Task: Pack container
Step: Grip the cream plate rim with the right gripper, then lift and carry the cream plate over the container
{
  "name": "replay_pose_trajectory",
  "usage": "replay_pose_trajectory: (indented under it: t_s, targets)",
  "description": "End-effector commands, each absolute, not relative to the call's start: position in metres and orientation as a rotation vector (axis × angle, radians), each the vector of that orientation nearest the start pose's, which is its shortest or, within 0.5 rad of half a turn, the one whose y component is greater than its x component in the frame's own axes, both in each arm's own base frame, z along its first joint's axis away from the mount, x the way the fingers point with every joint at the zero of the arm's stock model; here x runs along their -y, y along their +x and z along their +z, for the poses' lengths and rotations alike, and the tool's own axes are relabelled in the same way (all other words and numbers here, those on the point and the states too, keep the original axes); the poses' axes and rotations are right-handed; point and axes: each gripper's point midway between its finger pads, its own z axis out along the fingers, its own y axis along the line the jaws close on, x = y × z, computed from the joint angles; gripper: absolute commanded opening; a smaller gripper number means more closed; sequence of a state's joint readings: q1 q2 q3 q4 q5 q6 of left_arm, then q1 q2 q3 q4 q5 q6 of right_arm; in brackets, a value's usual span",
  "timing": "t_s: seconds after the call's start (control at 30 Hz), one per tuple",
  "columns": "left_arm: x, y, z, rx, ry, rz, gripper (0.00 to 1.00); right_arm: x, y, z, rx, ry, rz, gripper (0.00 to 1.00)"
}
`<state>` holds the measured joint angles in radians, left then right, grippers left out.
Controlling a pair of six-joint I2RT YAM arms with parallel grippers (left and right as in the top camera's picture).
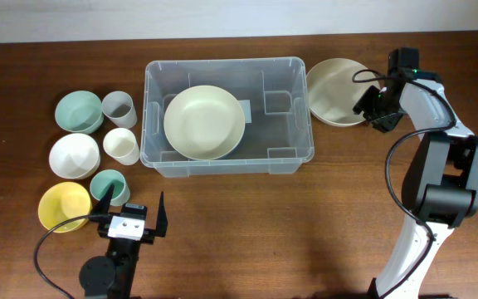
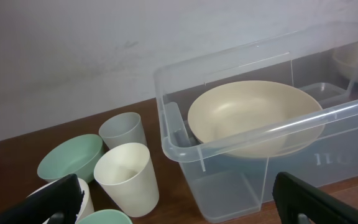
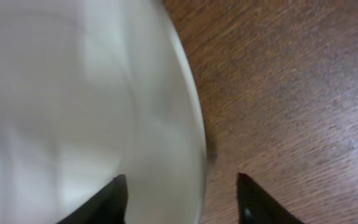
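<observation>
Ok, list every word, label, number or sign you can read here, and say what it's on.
No text reads clearly.
White label on the base of the container: too small to read.
Faint marks low on its clear wall, left wrist view: blurred, unreadable.
Nothing else shows any text.
</observation>
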<state>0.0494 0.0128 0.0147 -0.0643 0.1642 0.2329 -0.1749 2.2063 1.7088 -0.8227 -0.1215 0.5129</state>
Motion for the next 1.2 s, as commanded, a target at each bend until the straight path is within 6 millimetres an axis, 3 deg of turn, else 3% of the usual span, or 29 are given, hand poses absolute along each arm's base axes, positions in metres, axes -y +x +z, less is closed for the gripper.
replay_pose_trajectory:
  t_s: [0.0,0.1,0.23,0.4,0.67,0.87,0.97,1.17]
  targets:
    - [0.014,0.245,0.16,-1.611,0.273,0.096,1.0,0.06,0.476,0.015,-2.763,0.951,0.237,0.44]
    - [0.014,0.245,0.16,-1.611,0.273,0.096,1.0,0.06,0.475,0.008,-2.777,0.958,0.234,0.24]
    - [0.014,0.245,0.16,-1.611,0.273,0.096,1.0,0.06,0.474,0.003,-2.787,0.963,0.235,0.04]
    - [0.014,0.245,0.16,-1.611,0.273,0.096,1.0,0.061,0.477,0.004,-2.773,0.959,0.238,0.04]
    - [0.014,0.245,0.16,-1.611,0.273,0.096,1.0,0.084,0.476,0.006,-2.726,1.048,0.326,0.04]
    - [0.014,0.245,0.16,-1.611,0.273,0.096,1.0,0.106,0.48,0.027,-2.592,1.141,0.721,0.04]
    - [0.014,0.245,0.16,-1.611,0.273,0.096,1.0,0.118,0.484,0.048,-2.465,1.141,0.975,0.04]
    - [0.014,0.245,0.16,-1.611,0.273,0.096,1.0,0.141,0.48,0.093,-2.281,1.097,1.22,0.04]
